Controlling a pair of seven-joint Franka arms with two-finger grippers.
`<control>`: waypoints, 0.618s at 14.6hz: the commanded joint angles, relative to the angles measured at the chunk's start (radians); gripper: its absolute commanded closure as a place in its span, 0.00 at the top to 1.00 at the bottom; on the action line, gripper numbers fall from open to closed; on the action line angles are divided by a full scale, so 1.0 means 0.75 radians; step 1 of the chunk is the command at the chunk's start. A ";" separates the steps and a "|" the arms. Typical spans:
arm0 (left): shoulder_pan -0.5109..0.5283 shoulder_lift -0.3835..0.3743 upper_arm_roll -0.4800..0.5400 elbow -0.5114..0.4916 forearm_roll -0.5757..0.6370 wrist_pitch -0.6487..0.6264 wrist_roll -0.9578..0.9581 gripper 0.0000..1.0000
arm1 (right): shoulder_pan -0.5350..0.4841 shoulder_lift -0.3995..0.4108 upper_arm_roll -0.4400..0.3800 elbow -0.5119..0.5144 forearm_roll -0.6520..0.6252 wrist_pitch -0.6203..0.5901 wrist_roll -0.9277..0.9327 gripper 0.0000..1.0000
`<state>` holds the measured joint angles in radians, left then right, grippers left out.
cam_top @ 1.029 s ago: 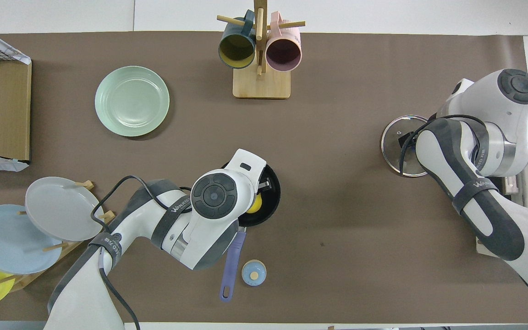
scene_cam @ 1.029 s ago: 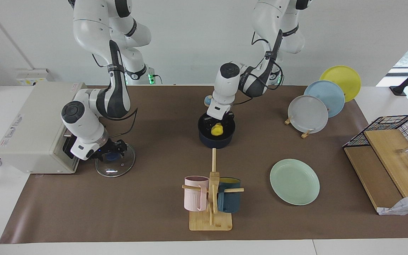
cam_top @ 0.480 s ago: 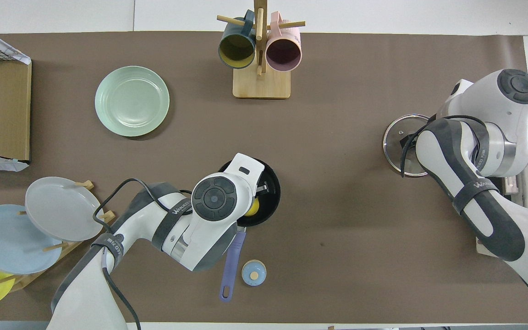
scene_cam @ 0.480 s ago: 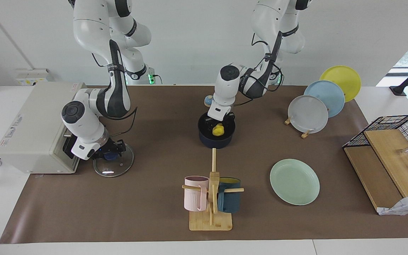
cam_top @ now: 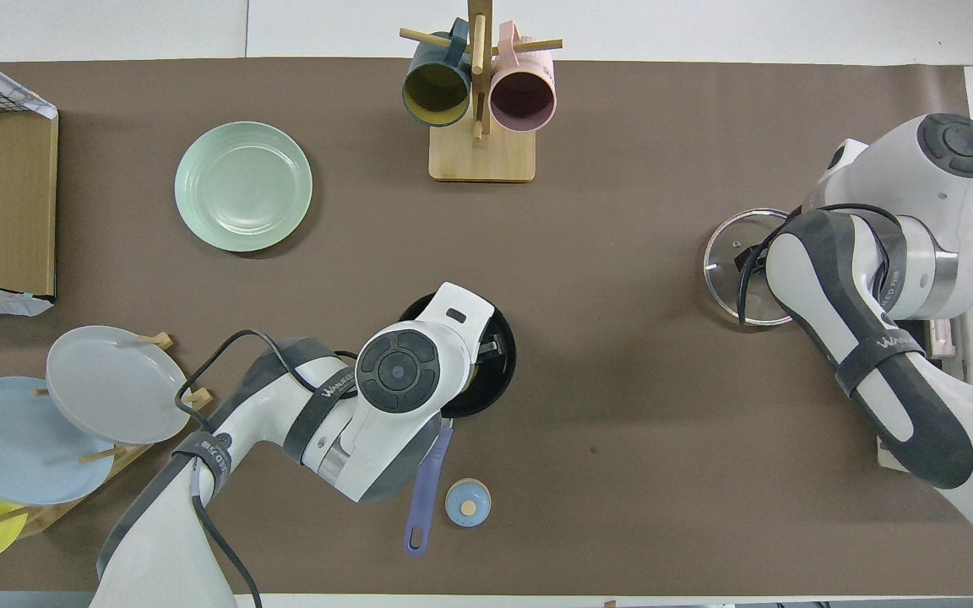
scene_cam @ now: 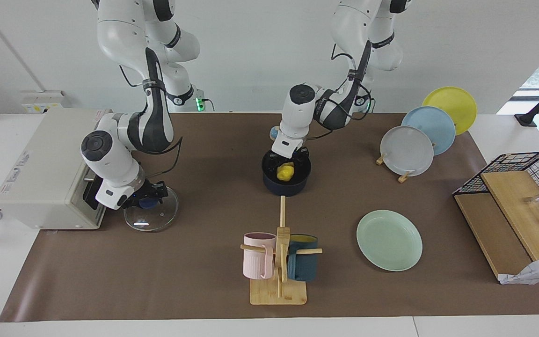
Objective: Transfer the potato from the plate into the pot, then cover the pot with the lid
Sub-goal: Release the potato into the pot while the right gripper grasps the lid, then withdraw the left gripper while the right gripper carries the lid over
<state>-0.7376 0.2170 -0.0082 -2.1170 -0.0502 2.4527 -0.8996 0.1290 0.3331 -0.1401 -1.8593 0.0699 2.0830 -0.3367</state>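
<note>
Facing view
- Small lumpy bright yellow potato sits inside the small dark navy saucepan, mid-worktop. The round pale mint-green plate, farther from the robots and toward the left arm's end, carries nothing. Judged: the transfer is about done and the cover step is beginning.
- Left gripper hangs low over the saucepan mouth, right above the potato. Cannot tell whether it is open or closed.
- Right gripper is closed on the blue knob of the round clear glass lid, at the right arm's end of the worktop, just beside the beige box-shaped appliance.
- Risk: if the left gripper has not let go, pulling away could drag the potato out or nudge the light saucepan.
- Risk: the knob is small and smooth, so the heavy glass could swing or slip in transit.

Overhead view
- The left arm's wrist covers most of the saucepan, hiding the potato. The saucepan's long blue handle points toward the robots, beside a small blue-and-tan dome.
- The right arm's forearm hides the knob and only part of the lid's metal rim shows.
- Risk: the two arms meet over the saucepan if the lid arrives before the left arm clears.
- Risk: a lid set down off-centre would rest tilted on the rim, and a shifted saucepan would cause that.
</note>
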 commanded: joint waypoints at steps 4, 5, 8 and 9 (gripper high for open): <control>0.077 -0.207 0.031 0.106 0.020 -0.381 0.225 1.00 | -0.006 -0.062 0.097 0.033 0.044 -0.069 0.074 0.63; 0.106 -0.228 0.031 0.151 0.018 -0.451 0.254 1.00 | -0.006 -0.062 0.119 0.063 0.044 -0.102 0.117 0.63; 0.189 -0.289 0.033 0.280 0.018 -0.623 0.338 1.00 | -0.006 -0.060 0.217 0.157 0.044 -0.194 0.282 0.63; 0.238 -0.316 0.033 0.323 0.016 -0.688 0.389 1.00 | -0.006 -0.060 0.256 0.190 0.044 -0.220 0.362 0.63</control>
<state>-0.6138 0.0094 0.0211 -1.9343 -0.0499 2.0325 -0.6717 0.1348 0.2941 -0.0023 -1.7749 0.0782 1.9755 -0.1546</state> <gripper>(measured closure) 0.000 0.370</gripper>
